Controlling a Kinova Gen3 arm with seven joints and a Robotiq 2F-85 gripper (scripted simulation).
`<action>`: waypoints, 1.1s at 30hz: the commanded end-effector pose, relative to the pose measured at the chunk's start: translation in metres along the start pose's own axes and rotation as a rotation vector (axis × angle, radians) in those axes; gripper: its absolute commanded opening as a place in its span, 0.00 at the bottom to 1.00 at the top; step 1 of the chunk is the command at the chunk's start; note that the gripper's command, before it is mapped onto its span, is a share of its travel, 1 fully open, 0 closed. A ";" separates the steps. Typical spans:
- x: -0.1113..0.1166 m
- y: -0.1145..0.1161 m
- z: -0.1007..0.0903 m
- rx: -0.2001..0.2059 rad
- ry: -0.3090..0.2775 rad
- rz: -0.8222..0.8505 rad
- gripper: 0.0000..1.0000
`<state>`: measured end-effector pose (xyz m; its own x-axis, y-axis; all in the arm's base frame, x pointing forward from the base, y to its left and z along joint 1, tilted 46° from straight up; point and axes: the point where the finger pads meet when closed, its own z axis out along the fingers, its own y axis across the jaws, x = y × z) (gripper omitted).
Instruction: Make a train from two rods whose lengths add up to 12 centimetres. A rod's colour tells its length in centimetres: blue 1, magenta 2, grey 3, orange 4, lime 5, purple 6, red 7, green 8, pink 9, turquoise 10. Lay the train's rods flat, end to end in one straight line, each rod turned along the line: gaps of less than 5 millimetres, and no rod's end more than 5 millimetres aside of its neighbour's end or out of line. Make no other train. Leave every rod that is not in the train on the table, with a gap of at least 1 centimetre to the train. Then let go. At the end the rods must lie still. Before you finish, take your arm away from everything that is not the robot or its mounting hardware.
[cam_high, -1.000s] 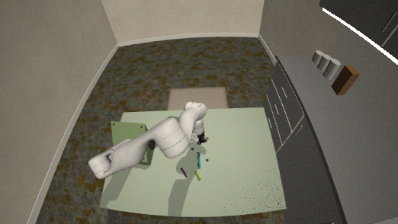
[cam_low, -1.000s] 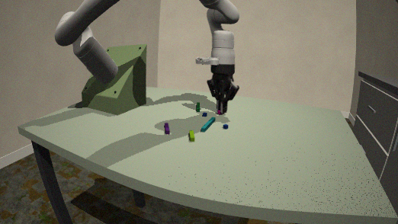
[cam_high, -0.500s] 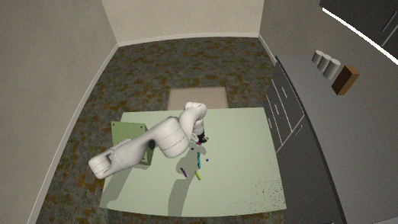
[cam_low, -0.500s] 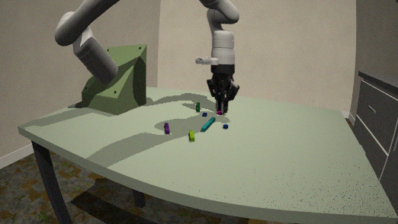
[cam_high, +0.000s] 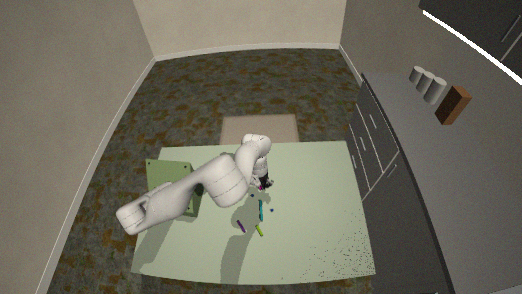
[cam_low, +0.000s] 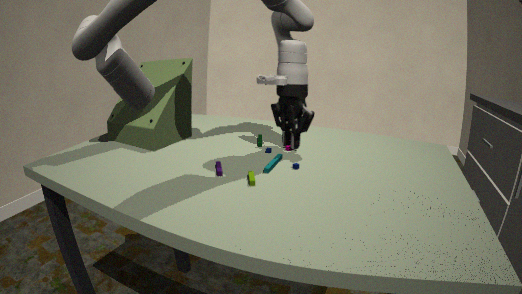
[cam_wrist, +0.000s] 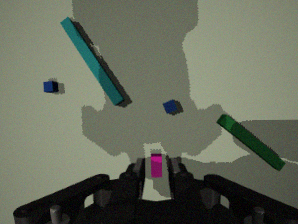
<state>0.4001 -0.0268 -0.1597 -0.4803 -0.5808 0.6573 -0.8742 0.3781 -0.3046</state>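
The magenta rod (cam_high: 260, 188) (cam_low: 288, 148) (cam_wrist: 156, 167) lies between the fingertips of my gripper (cam_low: 291, 146) (cam_wrist: 156, 168), at about table height. The fingers are slightly open, with a narrow gap on each side of the rod. The turquoise rod (cam_high: 261, 211) (cam_low: 273, 163) (cam_wrist: 92, 62) lies flat, well apart from the magenta rod and turned at an angle to it in the wrist view. One blue rod (cam_high: 252, 195) (cam_low: 268, 150) (cam_wrist: 170, 106) lies ahead of the fingers. Another blue rod (cam_high: 271, 210) (cam_low: 296, 166) (cam_wrist: 50, 87) lies on the turquoise rod's other side.
A green rod (cam_low: 259, 140) (cam_wrist: 252, 142) lies right of the fingers in the wrist view. A purple rod (cam_high: 241, 226) (cam_low: 219, 168) and a lime rod (cam_high: 259, 230) (cam_low: 251, 178) lie nearer the table's front. A green slanted block (cam_high: 167, 172) (cam_low: 182, 107) stands at the left.
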 end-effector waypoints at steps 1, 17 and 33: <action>0.000 -0.001 0.001 0.001 -0.003 -0.003 0.24; -0.001 -0.002 -0.058 0.001 -0.008 -0.012 0.24; 0.000 -0.002 -0.090 0.003 -0.005 -0.007 1.00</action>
<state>0.4087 0.0335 -0.0999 -0.4806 -0.5837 0.6544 -0.8743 0.3766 -0.3062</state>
